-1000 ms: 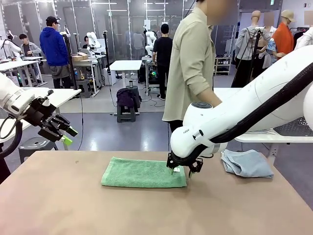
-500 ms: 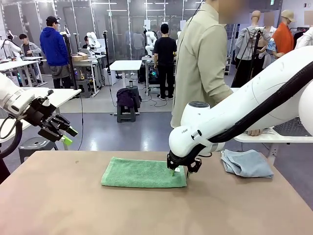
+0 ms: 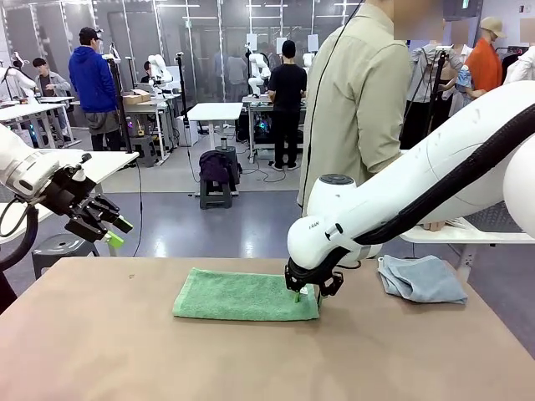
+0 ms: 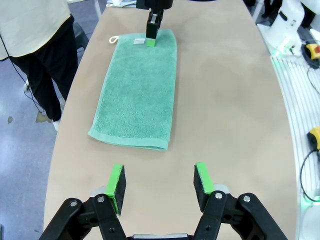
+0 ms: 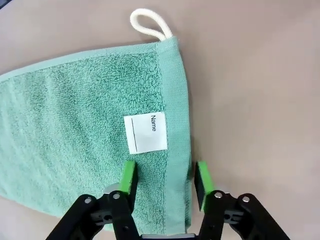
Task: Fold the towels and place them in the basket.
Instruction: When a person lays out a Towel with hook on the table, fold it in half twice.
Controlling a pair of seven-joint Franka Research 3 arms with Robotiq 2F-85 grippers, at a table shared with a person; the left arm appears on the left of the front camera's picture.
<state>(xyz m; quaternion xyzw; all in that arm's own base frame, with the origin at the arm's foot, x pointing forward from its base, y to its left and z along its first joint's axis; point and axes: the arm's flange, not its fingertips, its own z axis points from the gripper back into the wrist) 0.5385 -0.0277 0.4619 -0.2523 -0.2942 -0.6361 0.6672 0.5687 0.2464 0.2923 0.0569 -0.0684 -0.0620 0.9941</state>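
Narrowed since a second ago, right pincer [image 5: 164,181] straddles mint-green terry towel [image 3: 242,295] hem, not yet clamped; risk: top layer only; left pincer [image 4: 159,186] apart, idle.

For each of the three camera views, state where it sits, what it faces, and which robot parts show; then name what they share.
Front view: fixed between the arms, facing across the brown table toward the person; shows both white arms.
Left wrist view: raised above the table, looking down the left tool at the mint green terry towel.
Right wrist view: low over the towel's tagged end, right tool straddling its hem.
All three share the towel.
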